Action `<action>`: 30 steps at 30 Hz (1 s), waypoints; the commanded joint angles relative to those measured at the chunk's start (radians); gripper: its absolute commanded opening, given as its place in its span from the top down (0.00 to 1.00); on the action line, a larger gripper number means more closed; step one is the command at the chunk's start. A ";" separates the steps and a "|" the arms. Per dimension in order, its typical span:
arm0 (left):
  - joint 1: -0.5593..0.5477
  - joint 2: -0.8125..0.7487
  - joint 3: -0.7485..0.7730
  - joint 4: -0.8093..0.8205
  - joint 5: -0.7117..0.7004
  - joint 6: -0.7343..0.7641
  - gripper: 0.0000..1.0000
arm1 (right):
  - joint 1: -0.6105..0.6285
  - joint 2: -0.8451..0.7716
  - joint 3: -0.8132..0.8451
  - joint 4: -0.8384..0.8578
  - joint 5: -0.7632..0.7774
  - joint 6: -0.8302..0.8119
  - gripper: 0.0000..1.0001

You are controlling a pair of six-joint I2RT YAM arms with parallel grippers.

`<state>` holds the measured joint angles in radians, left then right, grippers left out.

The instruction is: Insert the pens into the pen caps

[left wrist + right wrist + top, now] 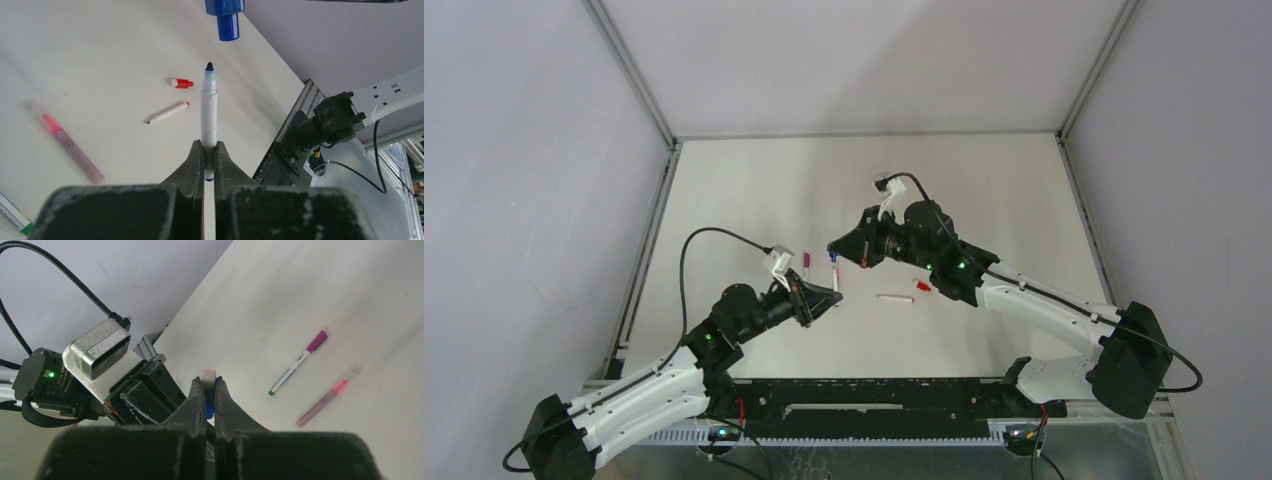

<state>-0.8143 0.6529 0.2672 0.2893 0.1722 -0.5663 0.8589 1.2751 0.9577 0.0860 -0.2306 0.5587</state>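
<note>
My left gripper (pixel 209 145) is shut on the lower barrel of a white pen (pixel 209 107) whose bare blue tip points up at a blue pen cap (pixel 228 22); a small gap separates tip and cap. My right gripper (pixel 210 381) is shut on that blue cap (pixel 210 405). From above, the two grippers (pixel 832 297) (pixel 834 248) face each other over mid-table with the pen (pixel 834 275) between them. A red cap (pixel 181 83) and a thin white pen (pixel 168 112) lie apart on the table beyond.
A pinkish pen (pixel 67 142) lies on the table to the left, beside a white pen with a magenta cap and green end (pixel 297 362). The table's metal edge rail (pixel 295 117) runs along the right in the left wrist view.
</note>
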 commanded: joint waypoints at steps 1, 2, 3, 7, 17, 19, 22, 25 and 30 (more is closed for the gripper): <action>-0.006 -0.004 0.034 0.019 0.019 0.035 1.00 | 0.013 -0.003 0.010 0.014 -0.003 -0.033 1.00; -0.005 -0.006 0.037 0.014 0.019 0.038 1.00 | 0.016 0.000 0.010 0.009 -0.002 -0.036 1.00; -0.005 -0.011 0.039 0.006 0.018 0.040 1.00 | 0.018 0.003 0.010 0.006 -0.003 -0.038 1.00; -0.006 -0.024 0.043 -0.012 0.010 0.046 1.00 | 0.031 0.015 0.010 0.003 -0.004 -0.041 1.00; -0.005 -0.060 0.035 -0.029 0.003 0.044 1.00 | 0.051 0.027 0.001 -0.006 0.015 -0.045 1.00; -0.006 -0.059 0.035 -0.032 0.004 0.045 1.00 | 0.051 0.023 0.001 0.004 0.021 -0.045 1.00; -0.006 -0.049 0.035 -0.029 0.010 0.043 1.00 | 0.042 0.013 0.002 0.031 0.033 -0.040 1.00; -0.006 -0.044 0.034 -0.026 0.013 0.041 1.00 | 0.024 0.010 0.010 0.041 0.032 -0.032 1.00; -0.006 -0.047 0.035 -0.024 0.014 0.041 1.00 | 0.016 0.017 0.016 0.045 0.019 -0.034 1.00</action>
<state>-0.8143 0.6086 0.2672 0.2432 0.1703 -0.5415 0.8822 1.2991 0.9577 0.0837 -0.2153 0.5365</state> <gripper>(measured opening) 0.038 0.030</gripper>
